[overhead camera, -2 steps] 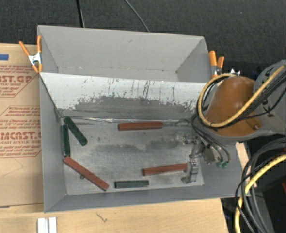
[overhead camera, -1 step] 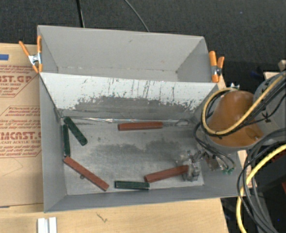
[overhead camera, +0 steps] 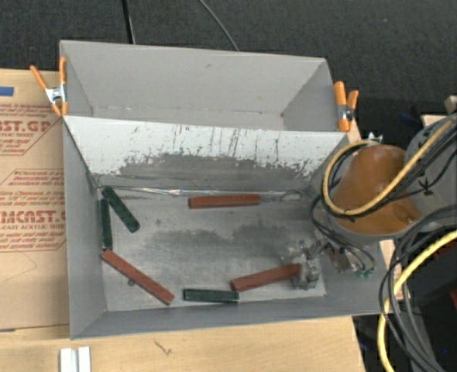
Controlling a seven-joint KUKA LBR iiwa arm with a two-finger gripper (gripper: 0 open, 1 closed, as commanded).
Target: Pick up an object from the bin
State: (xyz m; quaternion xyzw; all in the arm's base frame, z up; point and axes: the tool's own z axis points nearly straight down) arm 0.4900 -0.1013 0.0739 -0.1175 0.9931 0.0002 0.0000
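Claw (overhead camera: 309, 270) is down in the right front corner of the bin (overhead camera: 190, 91), close to the floor. It meets the right end of a red-brown stick (overhead camera: 263, 278) that lies flat there, slanting up toward the right. Whether the claw is clenched on this end or released beside it, I cannot tell, because the metal parts and the stick end run together at that place. So I do not say the stick is held.

Just left of it, near the front wall, lies a green stick (overhead camera: 211, 294), close to its lower end but apart from the claw. More sticks lie well apart: a second red one (overhead camera: 224, 201) along the back of the floor, a third red one (overhead camera: 136, 277) at the front left, and two green ones (overhead camera: 118, 210) by the left wall.

In my judgement the step in hand is the grasp itself, at the stick's end. The next move calls for a firm closing across the narrow width, then a straight lift. With a hold at one end, the stick may hang, turn or slip, and it could drag over the green stick.
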